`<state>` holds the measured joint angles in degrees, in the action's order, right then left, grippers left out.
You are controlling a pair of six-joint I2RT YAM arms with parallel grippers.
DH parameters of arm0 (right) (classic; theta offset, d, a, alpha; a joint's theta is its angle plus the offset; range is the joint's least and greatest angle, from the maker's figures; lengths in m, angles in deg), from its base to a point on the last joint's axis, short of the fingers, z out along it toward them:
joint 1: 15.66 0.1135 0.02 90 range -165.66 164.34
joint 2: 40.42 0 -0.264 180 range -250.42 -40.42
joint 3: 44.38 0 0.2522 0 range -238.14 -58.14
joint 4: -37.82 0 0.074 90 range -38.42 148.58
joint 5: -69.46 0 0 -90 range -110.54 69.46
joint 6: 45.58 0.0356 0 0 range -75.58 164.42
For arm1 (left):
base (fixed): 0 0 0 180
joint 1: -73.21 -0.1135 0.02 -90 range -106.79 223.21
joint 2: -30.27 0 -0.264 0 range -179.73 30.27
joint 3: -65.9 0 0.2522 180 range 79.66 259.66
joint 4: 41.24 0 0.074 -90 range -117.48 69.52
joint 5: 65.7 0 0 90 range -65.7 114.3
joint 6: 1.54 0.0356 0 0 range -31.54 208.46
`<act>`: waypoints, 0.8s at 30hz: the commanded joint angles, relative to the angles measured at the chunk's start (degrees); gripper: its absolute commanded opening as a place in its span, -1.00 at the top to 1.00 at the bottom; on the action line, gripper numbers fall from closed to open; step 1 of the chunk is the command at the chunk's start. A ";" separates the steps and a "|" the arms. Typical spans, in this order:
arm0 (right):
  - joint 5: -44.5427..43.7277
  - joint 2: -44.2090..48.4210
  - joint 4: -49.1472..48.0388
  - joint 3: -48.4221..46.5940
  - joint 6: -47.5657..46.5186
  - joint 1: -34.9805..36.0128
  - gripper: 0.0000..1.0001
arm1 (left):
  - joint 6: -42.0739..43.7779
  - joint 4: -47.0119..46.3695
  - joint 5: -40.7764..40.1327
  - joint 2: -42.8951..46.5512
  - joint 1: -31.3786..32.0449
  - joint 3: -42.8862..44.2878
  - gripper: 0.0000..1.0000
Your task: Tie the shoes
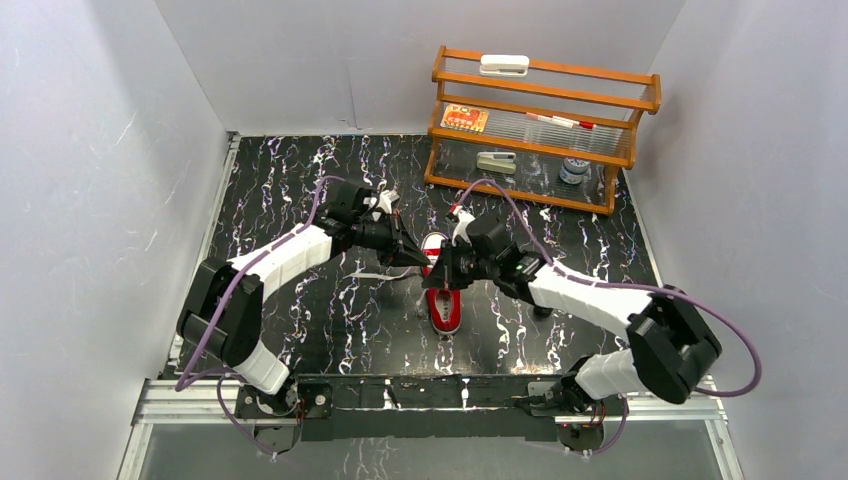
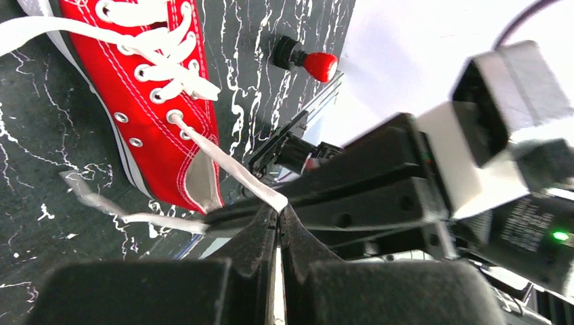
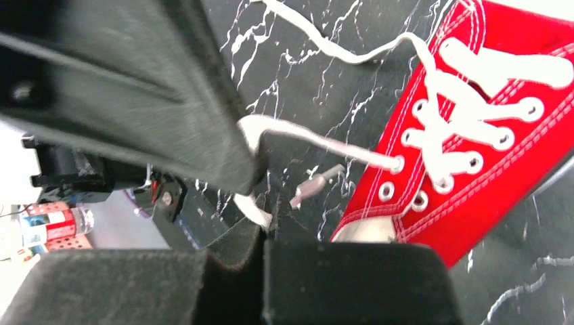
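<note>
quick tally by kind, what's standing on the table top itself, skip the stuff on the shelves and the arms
red sneaker: 1
wooden rack: 1
red-and-black cylinder: 1
total: 3

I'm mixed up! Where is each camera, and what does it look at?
Top: above and behind, looking down at the table; left arm and right arm show.
Left wrist: on the left arm, facing the shoe past its shut jaws.
Right wrist: on the right arm, facing the shoe past its shut jaws.
Shared: shoe; wrist views, lace too.
</note>
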<state>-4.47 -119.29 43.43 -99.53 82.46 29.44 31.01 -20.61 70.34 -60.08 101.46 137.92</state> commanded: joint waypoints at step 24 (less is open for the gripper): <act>-22.54 -26.85 67.43 -55.41 -29.88 -6.31 0.87 | 6.30 4.43 -3.04 -9.76 -1.75 7.41 1.00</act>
<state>-15.88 -143.55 107.96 -149.84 56.95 24.54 33.96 -24.57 69.14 -69.12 101.22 144.06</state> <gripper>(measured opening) 0.044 0.009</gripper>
